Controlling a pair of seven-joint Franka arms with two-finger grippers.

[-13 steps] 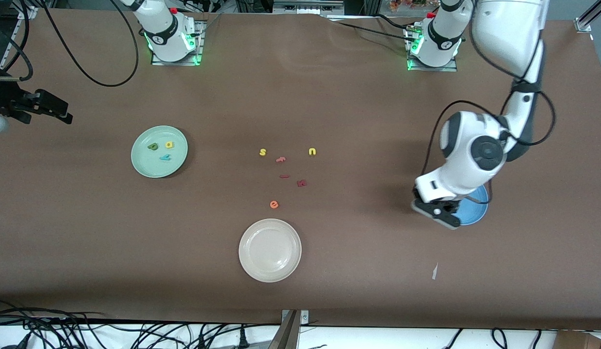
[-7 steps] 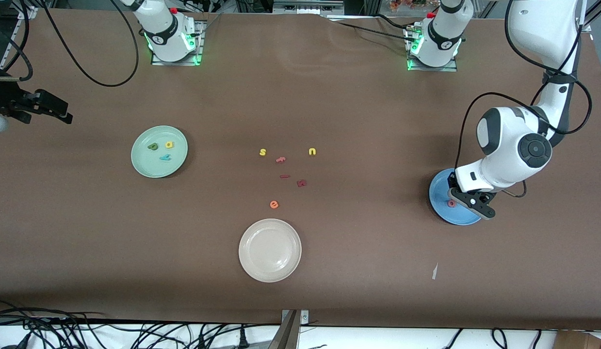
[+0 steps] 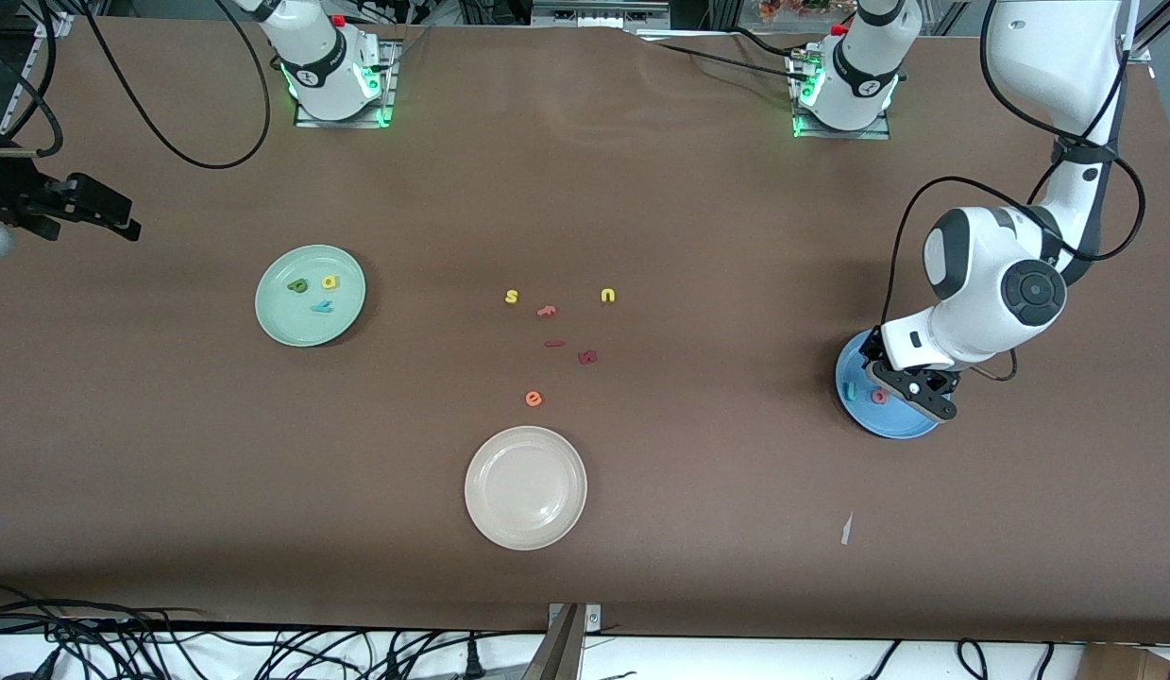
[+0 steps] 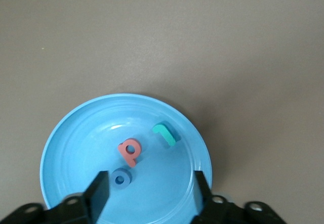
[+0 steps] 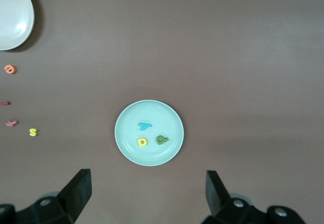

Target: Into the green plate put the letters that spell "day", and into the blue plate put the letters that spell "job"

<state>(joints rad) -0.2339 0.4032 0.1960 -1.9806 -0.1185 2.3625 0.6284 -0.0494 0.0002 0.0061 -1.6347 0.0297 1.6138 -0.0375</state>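
The blue plate [image 3: 887, 422] lies at the left arm's end of the table. In it are the teal "j" [image 4: 165, 133], the salmon "b" [image 4: 129, 152] and the blue "o" [image 4: 121, 177]. My left gripper [image 4: 150, 186] hangs low over this plate, open, with nothing between its fingers; the "o" lies close to one fingertip. The green plate [image 3: 282, 316] holds the olive "d" [image 3: 297, 284], yellow "a" [image 3: 330, 281] and teal "y" [image 3: 321, 306]. My right gripper [image 5: 147, 183] waits open, high over the right arm's end of the table.
A cream-white plate [image 3: 490, 463] lies nearer the front camera at mid-table. Loose letters lie farther back: yellow "s" [image 3: 511, 297], yellow "u" [image 3: 608, 296], orange "e" [image 3: 534, 399] and dark red pieces [image 3: 587, 357]. A white scrap [image 3: 846, 529] lies near the blue plate.
My left gripper moved over the blue plate and opened; the teal "j" now lies in the plate beside the "b". The right arm has not moved.
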